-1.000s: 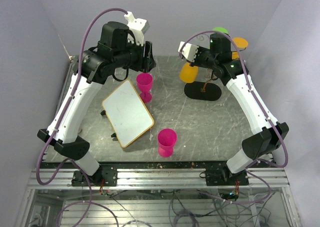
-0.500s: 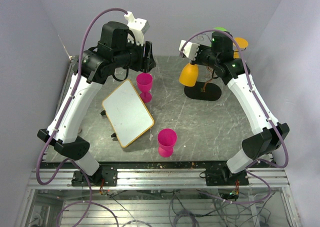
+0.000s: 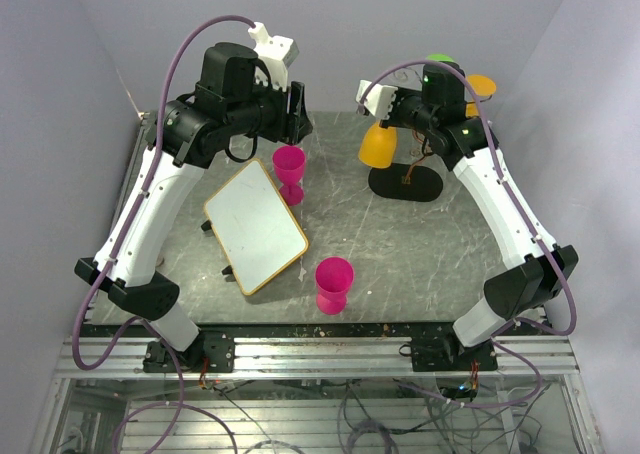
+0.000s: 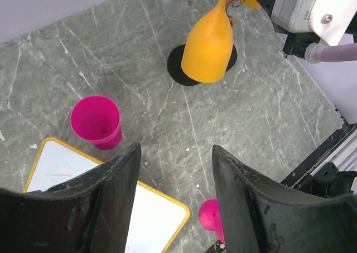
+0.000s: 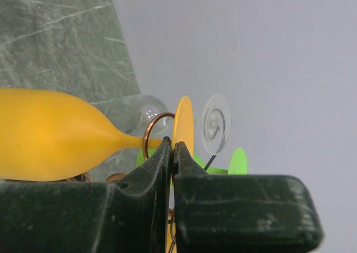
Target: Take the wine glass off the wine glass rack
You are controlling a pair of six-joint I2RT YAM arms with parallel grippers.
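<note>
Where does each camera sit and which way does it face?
Top external: above and behind the bases, facing down on the table; left arm and right arm show.
Left wrist: high up, looking down at a pink cup and the orange wine glass; open left gripper frames the bottom.
Right wrist: by the wine glass rack, looking along the right gripper, shut on that glass's foot.
Shared: all show the orange wine glass.

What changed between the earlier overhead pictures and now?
Little: the right gripper, shut on the foot of the orange wine glass, nudged it slightly; the glass still hangs on the rack. Left gripper, pink cups and whiteboard stayed put.
</note>
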